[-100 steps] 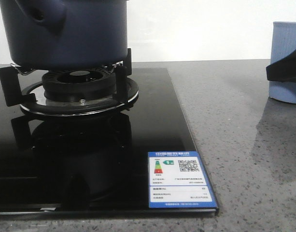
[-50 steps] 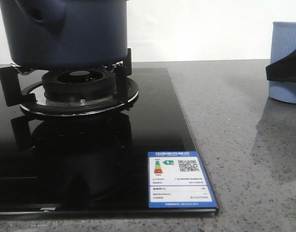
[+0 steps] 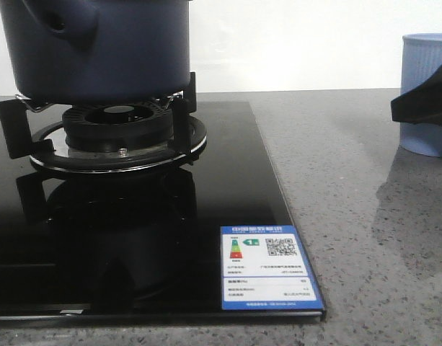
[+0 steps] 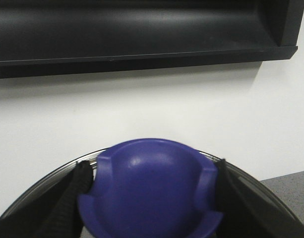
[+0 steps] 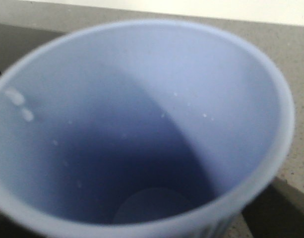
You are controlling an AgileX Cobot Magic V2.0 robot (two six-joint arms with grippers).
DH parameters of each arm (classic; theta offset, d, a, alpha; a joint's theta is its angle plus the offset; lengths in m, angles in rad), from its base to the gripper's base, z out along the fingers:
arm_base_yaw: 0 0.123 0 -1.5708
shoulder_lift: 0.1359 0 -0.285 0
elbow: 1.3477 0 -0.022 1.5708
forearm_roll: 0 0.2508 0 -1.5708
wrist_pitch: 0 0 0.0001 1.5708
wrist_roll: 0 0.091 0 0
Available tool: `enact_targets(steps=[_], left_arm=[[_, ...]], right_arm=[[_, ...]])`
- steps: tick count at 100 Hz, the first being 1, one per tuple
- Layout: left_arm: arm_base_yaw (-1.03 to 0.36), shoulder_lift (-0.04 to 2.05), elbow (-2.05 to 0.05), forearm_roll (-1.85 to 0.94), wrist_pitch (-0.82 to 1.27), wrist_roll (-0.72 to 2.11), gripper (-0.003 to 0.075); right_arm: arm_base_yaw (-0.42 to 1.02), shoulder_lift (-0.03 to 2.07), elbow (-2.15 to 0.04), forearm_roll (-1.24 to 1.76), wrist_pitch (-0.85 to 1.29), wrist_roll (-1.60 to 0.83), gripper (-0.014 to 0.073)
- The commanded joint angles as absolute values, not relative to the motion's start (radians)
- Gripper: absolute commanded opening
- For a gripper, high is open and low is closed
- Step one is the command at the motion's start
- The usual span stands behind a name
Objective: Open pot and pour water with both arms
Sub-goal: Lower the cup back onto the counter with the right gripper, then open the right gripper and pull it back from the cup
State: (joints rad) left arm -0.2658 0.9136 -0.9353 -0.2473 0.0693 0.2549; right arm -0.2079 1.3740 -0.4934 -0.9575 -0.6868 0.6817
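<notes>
The pot is sitting on the black grate of your burner, at the far left of the front view, its stubby handle turned toward the camera. The burner is set in a glossy black glass hob that is mirroring the pot and grate. A blue-edged label with a QR code is lying on the hob's near right corner. The hob is resting in a speckled grey desk, and a plain white wall is running behind it.

In the left wrist view your left claw is sitting with a dark finger on either side of a blue domed knob, which is rising from a shiny lid; the fingers are lying against the knob. A dark shelf-like hood is hanging on the wall above.

At the right edge of the front view a light blue cup is standing on the desk, well apart from the pot. A dark piece of your right claw is crossing its front; you cannot tell whether it is gripping or loose. The right wrist view is looking down into the cup's blurred interior.
</notes>
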Motion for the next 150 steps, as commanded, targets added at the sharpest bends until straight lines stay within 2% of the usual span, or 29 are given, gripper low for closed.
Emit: enact_targets(steps=[1,14,52,94,117,150], left_arm=[[-0.264,0.904,-0.975,-0.247,-0.04,0.251,0.0403],[-0.264,0.904,-0.975,-0.247,-0.042,0.251,0.0403],[-0.277,0.904,-0.975,-0.303,-0.048,0.251,0.0403],[-0.473,1.043,-0.975,-0.305,-0.151,0.251,0.0403],[-0.521,1.147,-0.975,-0.301,-0.25,0.251,0.0403],[-0.523,1.239,-0.975,-0.301,-0.258,0.251,0.0403]], right_arm=[[-0.214,1.31,-0.499,-0.942,-0.724,0.69,0.0652],[-0.214,1.236,-0.465,-0.988,-0.677,0.721,0.0652],[-0.214,0.923,-0.366,-1.229,-0.496,1.058,0.0652],[-0.214,0.59,-0.323,-1.559,-0.454,1.508,0.0652],[-0.214,0.535,-0.323,-1.617,-0.499,1.589,0.0652],[-0.214,0.533,-0.323,-1.617,-0.537,1.589,0.0652]])
